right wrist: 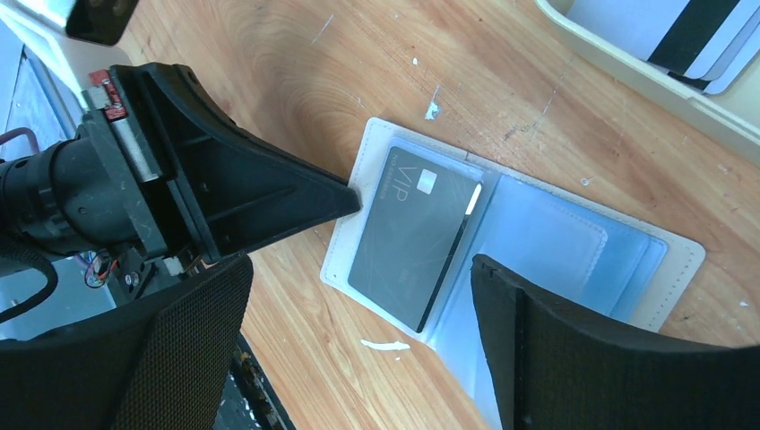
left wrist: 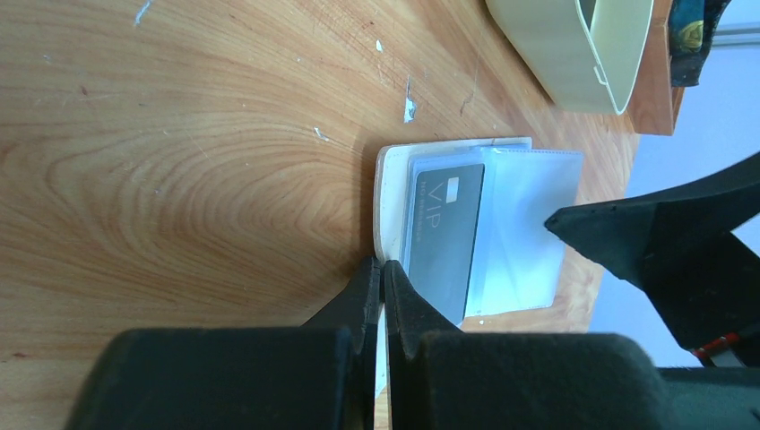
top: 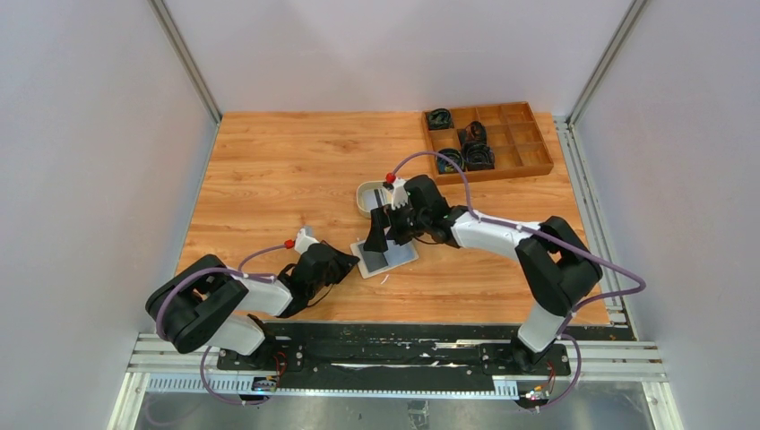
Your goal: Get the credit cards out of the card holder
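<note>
The card holder point(top: 387, 258) lies open and flat on the table, cream rim outside and pale blue pockets point(right wrist: 574, 242) inside. A black credit card point(right wrist: 412, 233) marked VIP sits in its left pocket point(left wrist: 444, 233). My left gripper point(left wrist: 383, 262) is shut, its tips touching the holder's cream left edge point(left wrist: 387, 197); from the right wrist it shows as a black wedge point(right wrist: 349, 199) at that edge. My right gripper point(right wrist: 358, 269) hangs open above the holder with nothing between its fingers point(top: 385, 235). More credit cards point(right wrist: 681, 27), white with a black stripe, lie in the oval tray.
The beige oval tray point(top: 369, 193) stands just behind the holder, close to the right wrist. A brown wooden compartment box point(top: 529, 161) with dark coiled items sits at the back right. White flecks point(right wrist: 385, 344) dot the wood near the holder.
</note>
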